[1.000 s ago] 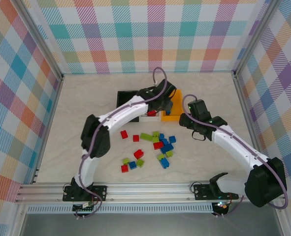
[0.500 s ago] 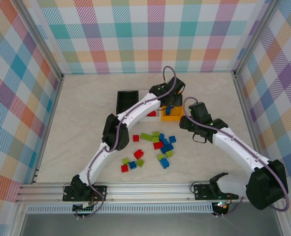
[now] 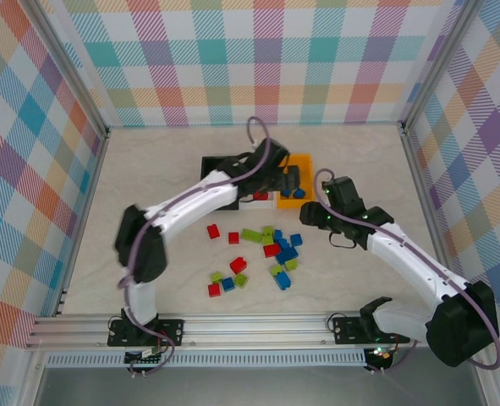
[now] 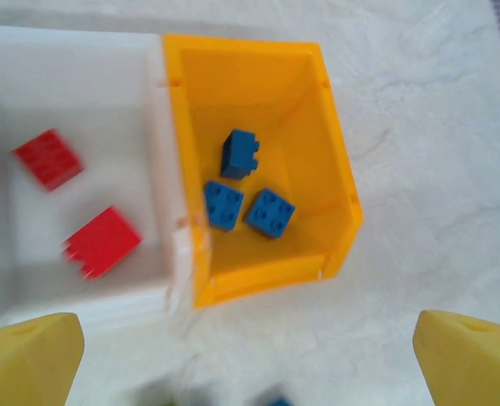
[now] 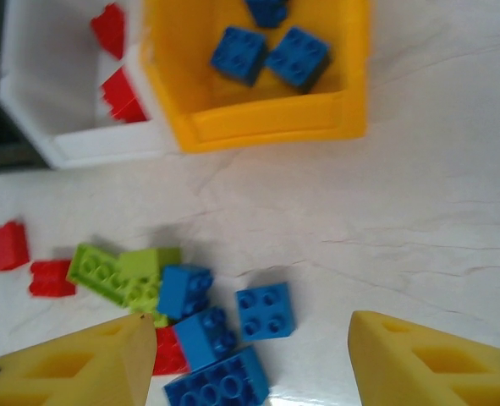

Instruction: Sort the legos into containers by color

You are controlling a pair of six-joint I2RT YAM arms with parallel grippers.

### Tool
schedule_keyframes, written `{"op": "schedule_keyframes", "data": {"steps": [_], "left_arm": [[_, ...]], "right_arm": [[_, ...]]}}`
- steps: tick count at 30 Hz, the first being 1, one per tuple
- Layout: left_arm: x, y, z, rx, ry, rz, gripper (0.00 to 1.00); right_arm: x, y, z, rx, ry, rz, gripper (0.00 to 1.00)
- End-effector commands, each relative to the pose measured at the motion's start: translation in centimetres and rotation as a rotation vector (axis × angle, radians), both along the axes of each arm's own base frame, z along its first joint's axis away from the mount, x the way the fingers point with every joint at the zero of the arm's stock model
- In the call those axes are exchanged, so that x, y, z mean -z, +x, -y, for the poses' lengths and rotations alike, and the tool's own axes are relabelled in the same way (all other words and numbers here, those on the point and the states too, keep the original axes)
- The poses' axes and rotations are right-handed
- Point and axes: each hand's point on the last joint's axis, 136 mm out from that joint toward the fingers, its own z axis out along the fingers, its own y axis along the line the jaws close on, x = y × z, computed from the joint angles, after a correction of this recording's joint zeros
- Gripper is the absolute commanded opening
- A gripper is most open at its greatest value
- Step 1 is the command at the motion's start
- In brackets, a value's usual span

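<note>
My left hand [image 4: 250, 364] hangs above the orange open-top plastic bin [image 4: 258, 63], its yellow fingers [image 4: 30, 359] spread wide with nothing between them. Inside that bin lie 3 small blue studded plastic bricks [image 4: 271, 211]. 2 of them sit studs-up side by side toward the near end, and the 3rd is tipped on its side just beyond them. The white plastic bin [image 4: 72, 46] touches the orange bin's left wall and holds 2 red plastic bricks [image 4: 102, 243], apart from each other. From above, the black plastic bin [image 3: 214, 166] stands left of the white one, partly under my left arm.

My right hand [image 5: 254, 359] hovers over the pale marbled worktop [image 5: 453, 194], just near of the orange bin, fingers moderately apart and holding nothing. Below it spreads the loose pile of red, blue and lime-green bricks [image 3: 275, 249]. Blue ones cluster at its right, 2 red ones lie apart at its left, and a smaller group sits nearer and further left.

1 second ago my left hand was partly open, over the seam between the white and orange bins. It has since opened fully, and my left elbow has swung out to the left. My right hand has edged slightly left. The loose bricks lie where they did.
</note>
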Motion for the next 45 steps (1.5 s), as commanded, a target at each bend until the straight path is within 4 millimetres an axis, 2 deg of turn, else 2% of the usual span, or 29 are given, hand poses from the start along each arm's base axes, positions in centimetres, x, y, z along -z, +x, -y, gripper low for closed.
{"op": "schedule_keyframes", "data": {"steps": [1, 7, 10, 13, 16, 19, 24, 29, 35, 39, 43, 45], "left_arm": [[-1.8, -2.3, -4.2, -0.093, -0.034, 0.069, 1.00], [0.8, -8.4, -16.7, -0.317, 0.072, 0.065, 1.00], [2.2, -11.0, -22.1, -0.431, 0.083, 0.043, 1.00], [4.1, -13.1, -25.9, -0.526, 0.083, -0.004, 1.00], [5.7, -14.2, -28.2, -0.585, 0.067, -0.071, 1.00], [6.2, -14.4, -28.7, -0.589, 0.039, -0.099, 1.00], [5.7, -14.1, -28.6, -0.568, 0.036, -0.079, 1.00], [6.0, -14.0, -28.3, -0.550, 0.040, -0.088, 1.00], [6.4, -14.3, -28.6, -0.556, 0.046, -0.092, 1.00], [5.8, -14.4, -28.9, -0.556, 0.037, -0.076, 1.00], [5.7, -14.4, -29.0, -0.559, 0.030, -0.075, 1.00], [5.8, -14.3, -29.0, -0.561, 0.029, -0.078, 1.00]], "right_arm": [[1.4, -2.1, -4.4, -0.197, 0.036, -0.047, 0.60], [2.6, -4.8, -13.9, -0.486, 0.010, -0.071, 0.63], [3.6, -4.9, -18.1, -0.558, -0.020, -0.070, 0.64], [5.1, -4.0, -21.1, -0.566, -0.059, -0.086, 0.64], [6.6, -2.6, -22.6, -0.522, -0.119, -0.107, 0.61], [7.5, -1.1, -23.3, -0.486, -0.158, -0.099, 0.60], [8.4, 1.0, -24.5, -0.506, -0.222, -0.047, 0.63], [10.0, 2.1, -24.3, -0.523, -0.257, -0.088, 0.63], [11.6, 0.7, -23.9, -0.571, -0.260, -0.161, 0.61], [12.0, -1.2, -22.8, -0.579, -0.255, -0.189, 0.58], [12.2, -3.1, -22.5, -0.611, -0.266, -0.199, 0.58], [12.6, -3.1, -22.2, -0.603, -0.290, -0.197, 0.58]]}}
